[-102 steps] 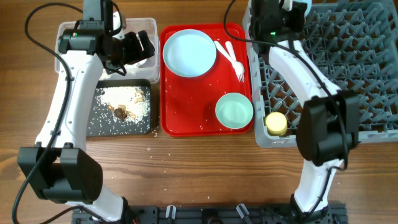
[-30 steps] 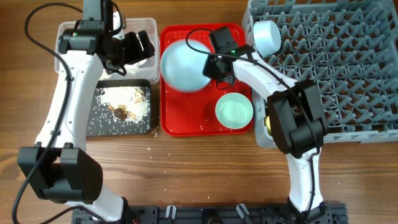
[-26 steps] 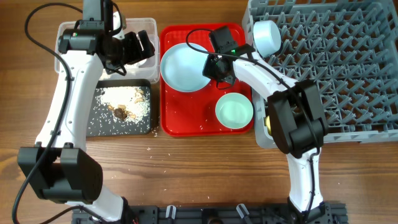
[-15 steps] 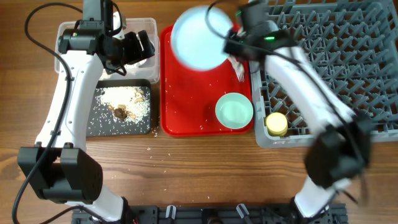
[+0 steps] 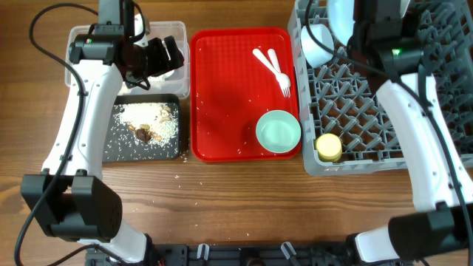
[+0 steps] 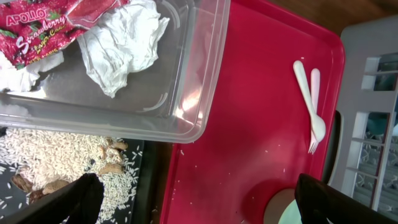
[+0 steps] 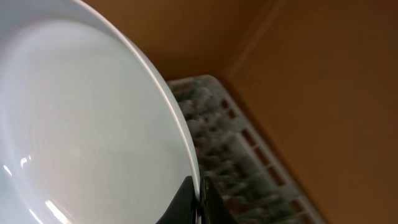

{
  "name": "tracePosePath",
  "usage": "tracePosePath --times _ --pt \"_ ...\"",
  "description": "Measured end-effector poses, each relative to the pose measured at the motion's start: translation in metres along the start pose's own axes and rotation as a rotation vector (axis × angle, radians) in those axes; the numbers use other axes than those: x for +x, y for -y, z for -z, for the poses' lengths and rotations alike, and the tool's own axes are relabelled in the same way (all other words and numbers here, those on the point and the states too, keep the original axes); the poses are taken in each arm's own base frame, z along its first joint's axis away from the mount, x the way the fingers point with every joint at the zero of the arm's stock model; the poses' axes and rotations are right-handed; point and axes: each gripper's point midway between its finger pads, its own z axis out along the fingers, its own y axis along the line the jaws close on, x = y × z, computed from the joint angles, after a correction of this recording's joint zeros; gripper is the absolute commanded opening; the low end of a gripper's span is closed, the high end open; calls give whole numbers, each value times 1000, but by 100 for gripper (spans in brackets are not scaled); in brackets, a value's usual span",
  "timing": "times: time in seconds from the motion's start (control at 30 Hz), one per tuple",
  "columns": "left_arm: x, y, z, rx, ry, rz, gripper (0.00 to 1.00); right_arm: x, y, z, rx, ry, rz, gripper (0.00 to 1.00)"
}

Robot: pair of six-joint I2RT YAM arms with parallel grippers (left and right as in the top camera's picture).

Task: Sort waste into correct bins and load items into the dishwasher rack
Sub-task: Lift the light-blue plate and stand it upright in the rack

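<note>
My right gripper point(image 7: 198, 200) is shut on the rim of the pale blue plate point(image 7: 81, 124). It holds the plate on edge above the back left of the grey dishwasher rack point(image 5: 369, 111), where the plate point(image 5: 341, 12) shows in the overhead view. One pale blue bowl point(image 5: 317, 43) and the yellow cup point(image 5: 328, 146) are in the rack. The other bowl point(image 5: 278, 131), the white fork and the spoon point(image 5: 273, 70) lie on the red tray point(image 5: 222, 111). My left gripper point(image 6: 202, 202) is open and empty over the clear tub point(image 5: 176, 33), which holds napkins point(image 6: 127, 40) and the red wrapper point(image 6: 43, 28).
The black tub point(image 5: 118, 144) holds rice with brown lumps point(image 5: 144, 127), in front of the clear tub. Stray rice grains lie on the red tray and on the wooden table near the black tub's front corner. The rack point(image 6: 373, 93) fills the right side.
My right gripper lifted the plate off the red tray, swung it right and turned it on edge over the rack. The left arm has not moved.
</note>
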Motion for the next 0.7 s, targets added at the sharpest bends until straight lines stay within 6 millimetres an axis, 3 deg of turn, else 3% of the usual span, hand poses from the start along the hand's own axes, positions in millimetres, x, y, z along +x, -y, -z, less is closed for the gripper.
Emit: tracePosePath --times 0.27,0.43,0.53,0.57,0.6,0.63,0.7 --pt "0 0 0 0 -1 0 100 14 -9 -58 87 -43 262 4" --pt "0 0 0 0 -1 0 100 27 -35 -85 88 -62 382 4" --pt "0 0 0 0 0 0 100 46 -56 -105 81 -92 434 4" --pt "0 0 0 0 -1 0 100 51 -61 -110 79 -101 446 15" --pt "0 0 0 0 0 0 100 56 -67 -115 76 -107 453 38" --pt "0 0 0 0 0 0 100 66 -74 -120 59 -127 473 68" --pt "0 0 0 0 0 0 100 70 -79 -122 41 -134 464 81"
